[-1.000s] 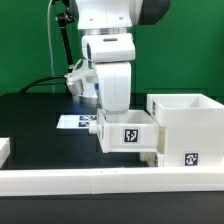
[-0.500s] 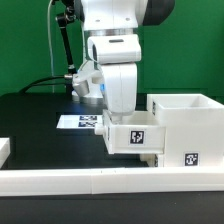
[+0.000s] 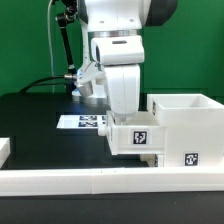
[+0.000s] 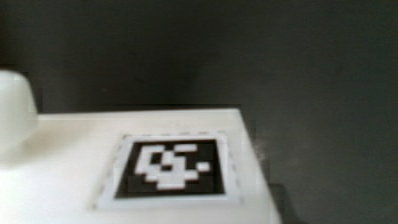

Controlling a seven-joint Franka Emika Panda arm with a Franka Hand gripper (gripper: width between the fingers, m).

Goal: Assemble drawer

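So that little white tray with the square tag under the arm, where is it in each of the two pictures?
Exterior view: the small tray sits at centre, under the robot's hand, against the tall box shell on the exterior view's right.
Wrist view: the small tray fills the lower part of the picture as a white surface, seen close up and blurred.
Shared landmark: the tray's black-and-white tag, which is also the tag in the wrist view.
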